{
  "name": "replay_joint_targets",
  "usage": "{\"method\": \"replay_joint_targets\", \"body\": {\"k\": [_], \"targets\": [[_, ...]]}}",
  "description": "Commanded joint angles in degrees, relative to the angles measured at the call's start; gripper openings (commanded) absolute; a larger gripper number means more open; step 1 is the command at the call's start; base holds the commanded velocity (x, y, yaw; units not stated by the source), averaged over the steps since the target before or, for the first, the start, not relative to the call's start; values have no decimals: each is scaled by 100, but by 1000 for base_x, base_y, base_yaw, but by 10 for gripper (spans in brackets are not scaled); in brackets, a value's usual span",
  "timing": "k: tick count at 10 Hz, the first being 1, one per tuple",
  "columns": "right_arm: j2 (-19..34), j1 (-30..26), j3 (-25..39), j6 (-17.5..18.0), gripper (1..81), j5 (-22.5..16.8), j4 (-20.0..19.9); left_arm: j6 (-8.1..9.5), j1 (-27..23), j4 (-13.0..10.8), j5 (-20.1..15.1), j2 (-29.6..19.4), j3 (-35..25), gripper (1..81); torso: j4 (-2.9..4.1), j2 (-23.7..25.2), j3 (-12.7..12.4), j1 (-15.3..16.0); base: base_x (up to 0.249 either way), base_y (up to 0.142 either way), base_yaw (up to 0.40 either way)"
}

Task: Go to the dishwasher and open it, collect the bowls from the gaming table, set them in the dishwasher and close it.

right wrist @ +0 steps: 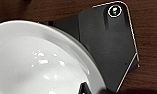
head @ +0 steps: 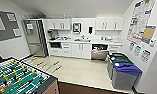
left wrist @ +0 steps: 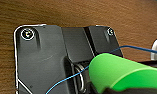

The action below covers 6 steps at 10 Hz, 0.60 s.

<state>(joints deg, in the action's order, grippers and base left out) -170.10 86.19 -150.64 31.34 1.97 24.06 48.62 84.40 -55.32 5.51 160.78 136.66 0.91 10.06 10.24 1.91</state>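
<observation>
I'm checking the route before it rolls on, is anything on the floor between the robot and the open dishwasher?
Nothing visible blocks the pale floor up to the dishwasher, whose door hangs open. The foosball table sits to the left of that path and the recycling bins to the right against the wall.

Even, bright overhead light fills the kitchen; walls bow outward at the edges of the head view. Glare spots mark the white bowl (right wrist: pixel 41 62). All views are soft and blurred
</observation>
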Motion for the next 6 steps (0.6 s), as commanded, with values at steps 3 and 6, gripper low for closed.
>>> {"method": "replay_joint_targets", "body": {"k": [3, 6], "targets": [[-115, -281, 115, -23, 10, -57, 63, -19, -305, -66, -147, -72, -69, 10, 0, 0, 0, 0, 151, 0, 0], [-115, -281, 115, -23, 10, -57, 72, -19, -305, -67, -147, -72, -69, 10, 0, 0, 0, 0, 154, 0, 0]]}}
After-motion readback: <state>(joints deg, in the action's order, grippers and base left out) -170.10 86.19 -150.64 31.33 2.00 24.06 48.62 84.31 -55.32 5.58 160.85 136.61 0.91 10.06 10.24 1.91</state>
